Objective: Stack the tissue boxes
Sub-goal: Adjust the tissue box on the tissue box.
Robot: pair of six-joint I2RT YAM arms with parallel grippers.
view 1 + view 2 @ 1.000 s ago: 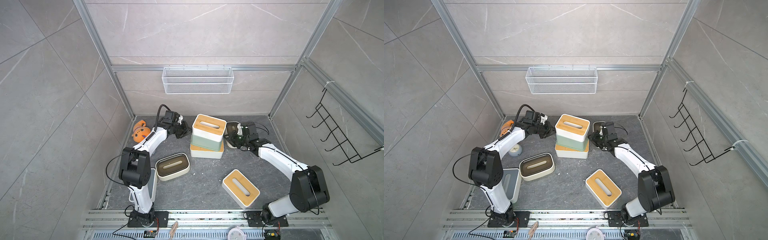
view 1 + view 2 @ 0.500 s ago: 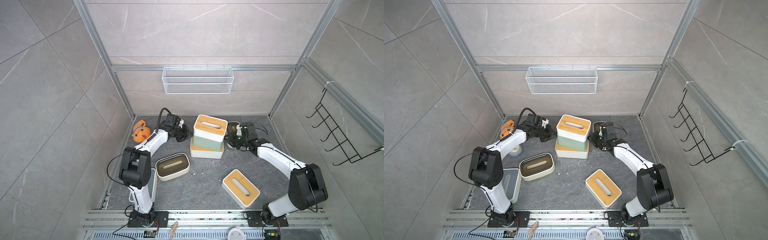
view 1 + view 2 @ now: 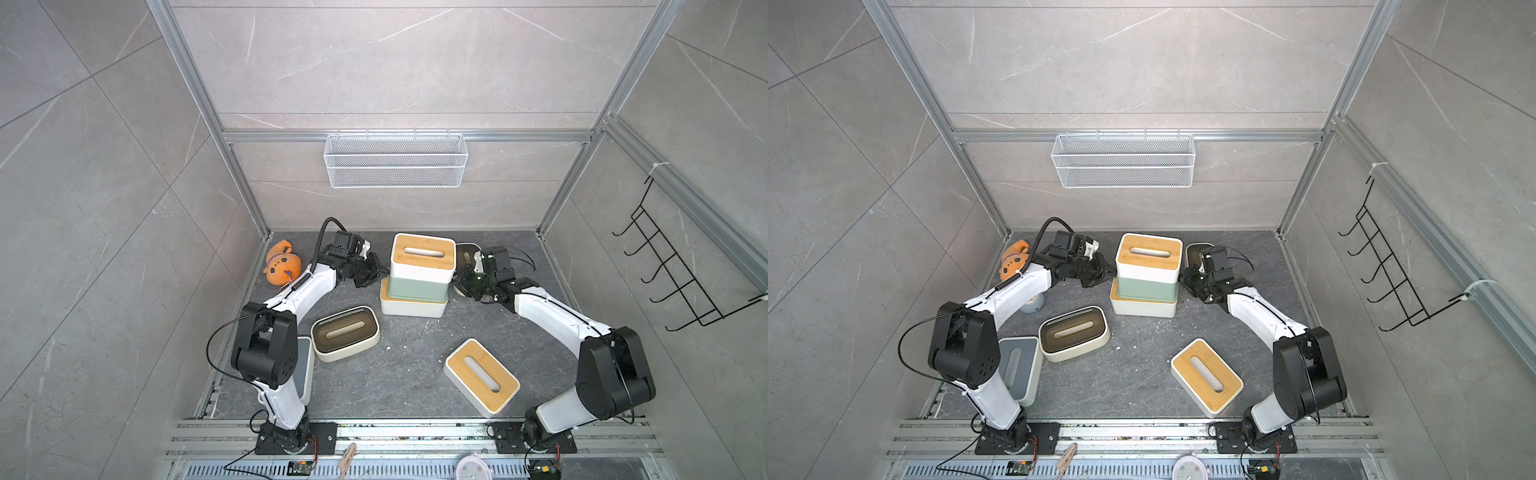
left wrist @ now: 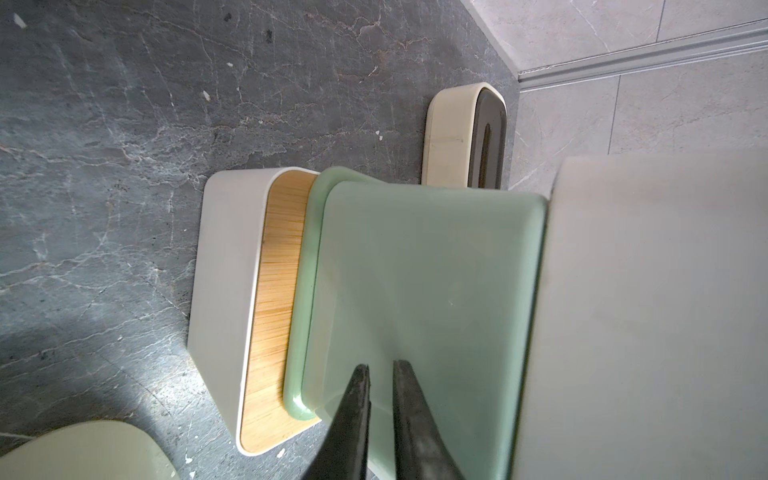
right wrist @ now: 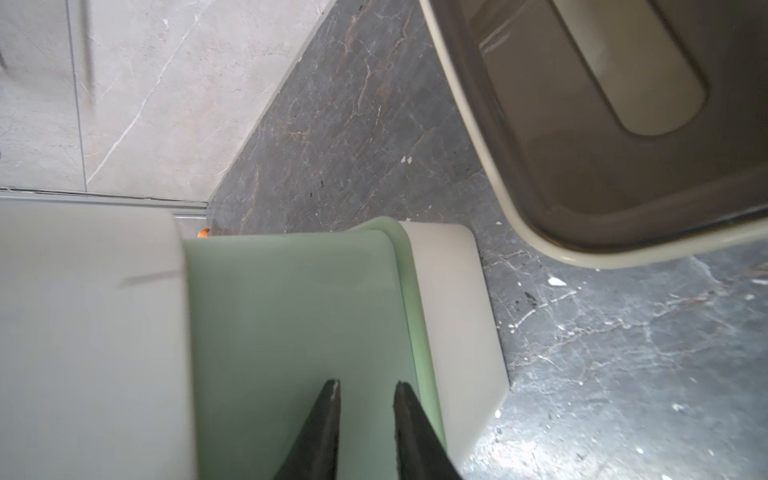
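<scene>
Here, the left gripper point(image 4: 382, 365) has its jaws drawn almost together, with only a slit between them and nothing in it. Its tips are aimed at the left end wall of the pale green box point(image 4: 415, 270); whether they touch it cannot be told. The right gripper point(image 5: 366, 383) is part open and empty, its tips at the same box's right end. The pale green box is the middle of a three-high stack at the far centre of the dark floor point(image 3: 415, 345). Under it is a bottom white box point(image 3: 411, 308) whose bamboo lid sticks out on the left, and on it a top white box point(image 3: 422, 254) with a bamboo lid. Just behind the right gripper, on the far side, lies a cream box point(image 3: 465, 252) with a brown lid. A second cream box point(image 3: 345, 333) lies near-left of the stack and a third white box point(image 3: 482, 376) near-right, both apart from it. A grey-lidded box point(image 3: 1030, 357) stands beside the left arm's base. An orange plush toy point(image 3: 282, 266) sits in the far left corner.
</scene>
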